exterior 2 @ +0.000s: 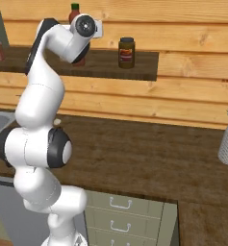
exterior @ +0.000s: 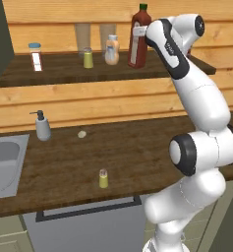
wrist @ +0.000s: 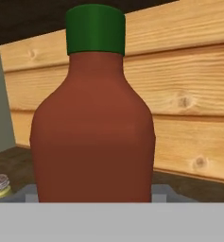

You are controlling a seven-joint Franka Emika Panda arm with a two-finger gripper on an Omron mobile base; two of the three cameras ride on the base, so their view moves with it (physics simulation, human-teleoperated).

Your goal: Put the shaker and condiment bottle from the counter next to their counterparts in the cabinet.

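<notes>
Counter [exterior: 137, 152] below the cabinet [exterior: 64, 69] w/ one shaker [exterior: 103, 178] near its front edge, red bottle [exterior: 139, 37] upright on cabinet shelf right of 2nd shaker [exterior: 88, 58], hand [exterior: 140, 32] at bottle, grip can't tell.

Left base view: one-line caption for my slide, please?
White arm holds tall red condiment bottle on cabinet shelf; small yellow-green shaker waits on dark wood counter.

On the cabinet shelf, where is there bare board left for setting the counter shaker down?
On the cabinet shelf, bare board lies between the white-labelled jar and the shaker. From there to the condiment bottle, with the peach bottle between, it is crowded.
</notes>
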